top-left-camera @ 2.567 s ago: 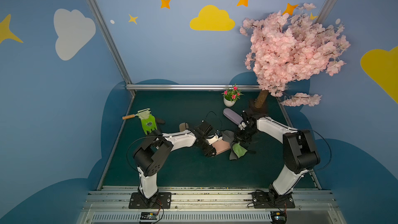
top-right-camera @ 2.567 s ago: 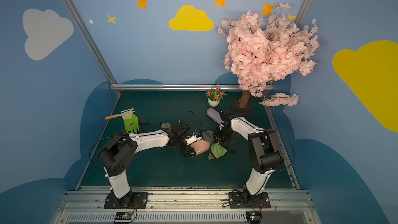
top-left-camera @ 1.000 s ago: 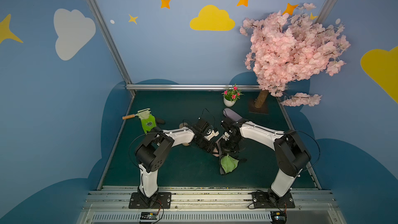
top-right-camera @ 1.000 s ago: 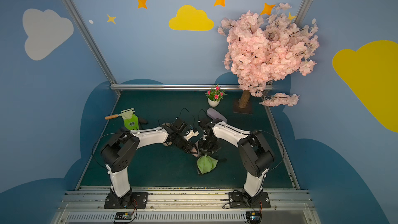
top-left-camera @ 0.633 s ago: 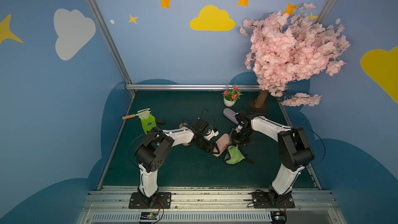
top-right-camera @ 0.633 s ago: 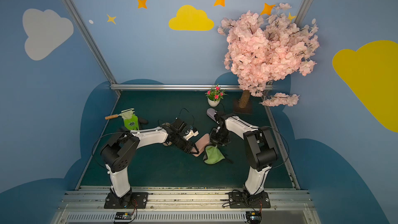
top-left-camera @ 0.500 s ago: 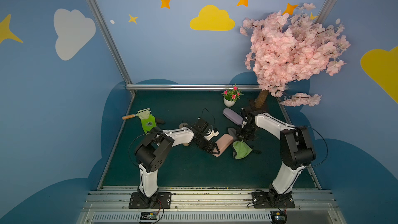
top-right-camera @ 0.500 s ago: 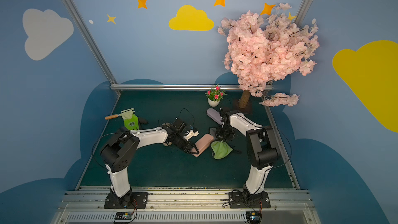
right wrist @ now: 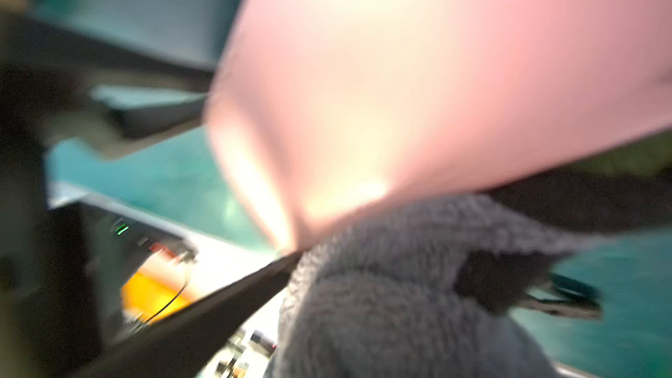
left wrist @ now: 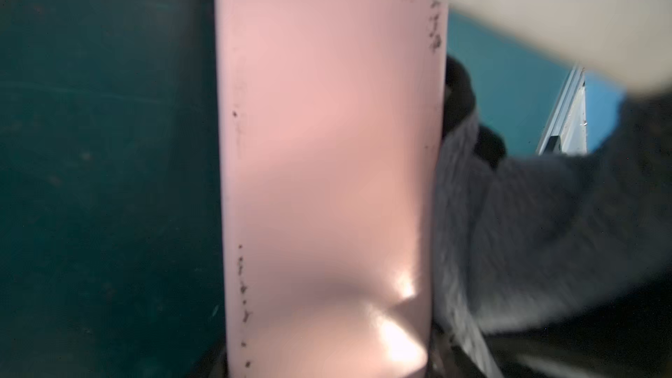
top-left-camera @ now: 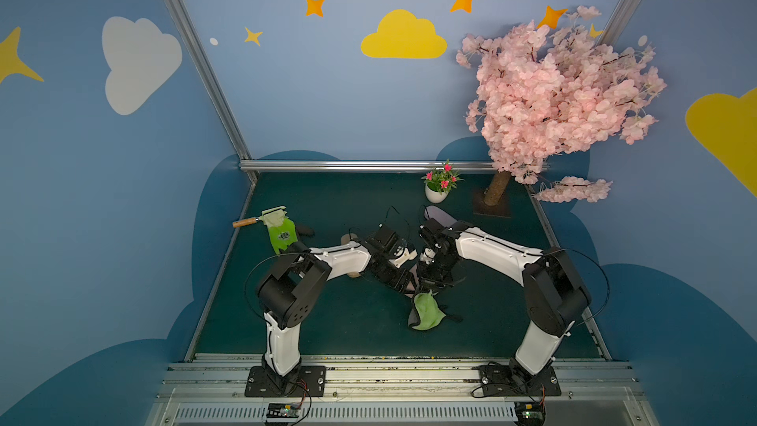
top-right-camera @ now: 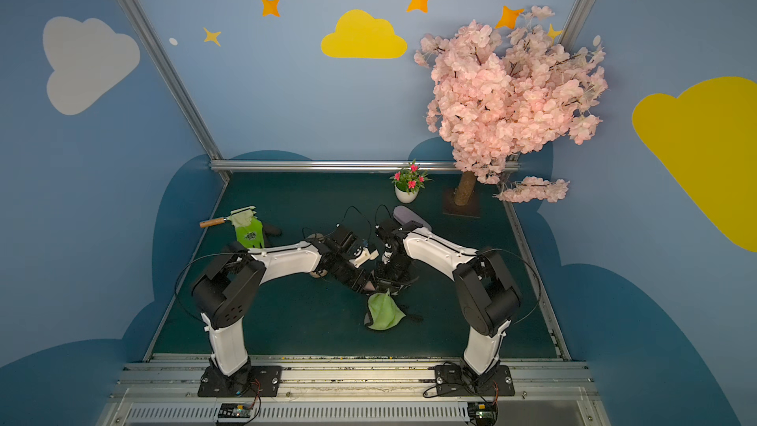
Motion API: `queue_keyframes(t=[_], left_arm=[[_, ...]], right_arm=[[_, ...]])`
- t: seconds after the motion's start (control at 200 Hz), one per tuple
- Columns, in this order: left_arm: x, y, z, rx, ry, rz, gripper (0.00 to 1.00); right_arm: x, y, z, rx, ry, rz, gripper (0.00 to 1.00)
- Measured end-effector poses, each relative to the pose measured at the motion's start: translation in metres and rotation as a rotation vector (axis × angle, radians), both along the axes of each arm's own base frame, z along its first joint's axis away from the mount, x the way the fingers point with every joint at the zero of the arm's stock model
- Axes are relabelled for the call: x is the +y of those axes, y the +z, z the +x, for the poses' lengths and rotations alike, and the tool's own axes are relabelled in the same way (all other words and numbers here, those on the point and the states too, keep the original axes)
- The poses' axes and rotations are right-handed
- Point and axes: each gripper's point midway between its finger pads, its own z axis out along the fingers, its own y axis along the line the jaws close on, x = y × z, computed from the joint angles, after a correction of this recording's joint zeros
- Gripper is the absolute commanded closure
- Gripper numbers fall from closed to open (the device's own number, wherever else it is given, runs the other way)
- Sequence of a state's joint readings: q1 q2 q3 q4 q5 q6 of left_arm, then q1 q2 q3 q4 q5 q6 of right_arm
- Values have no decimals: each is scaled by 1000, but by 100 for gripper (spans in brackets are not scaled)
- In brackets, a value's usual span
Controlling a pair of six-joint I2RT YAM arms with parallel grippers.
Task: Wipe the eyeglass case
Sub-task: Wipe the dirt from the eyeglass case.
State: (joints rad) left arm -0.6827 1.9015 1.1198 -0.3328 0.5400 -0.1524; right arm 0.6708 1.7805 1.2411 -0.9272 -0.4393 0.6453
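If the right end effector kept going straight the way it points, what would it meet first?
Most likely the pink eyeglass case, right ahead of the right end effector; its cloth seems to touch it.

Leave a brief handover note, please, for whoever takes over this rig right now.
Left end effector: shut on the pink eyeglass case.
Right end effector: shut on the grey-and-green cloth, which hangs below it.
Where: the two meet mid-table between the arms. In the left wrist view the cloth's grey side lies against one long edge of the case.
Done: case and cloth are both in hand and brought together; wiping looks underway.
Left: dark specks show along both long edges of the case, so those probably need more passes.
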Motion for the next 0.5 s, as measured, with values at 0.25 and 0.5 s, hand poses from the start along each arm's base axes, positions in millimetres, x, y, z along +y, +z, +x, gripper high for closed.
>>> queue_keyframes(t=[0.25,0.5], left_arm=[[-1,-1,-1,-35,-12,30,97],[0,-2,-3,-76,-51,47,97]], right_arm=[[-55,-10,55,-23,-175,-28,100],[-77,-5,86,-207,-119,-163,100]])
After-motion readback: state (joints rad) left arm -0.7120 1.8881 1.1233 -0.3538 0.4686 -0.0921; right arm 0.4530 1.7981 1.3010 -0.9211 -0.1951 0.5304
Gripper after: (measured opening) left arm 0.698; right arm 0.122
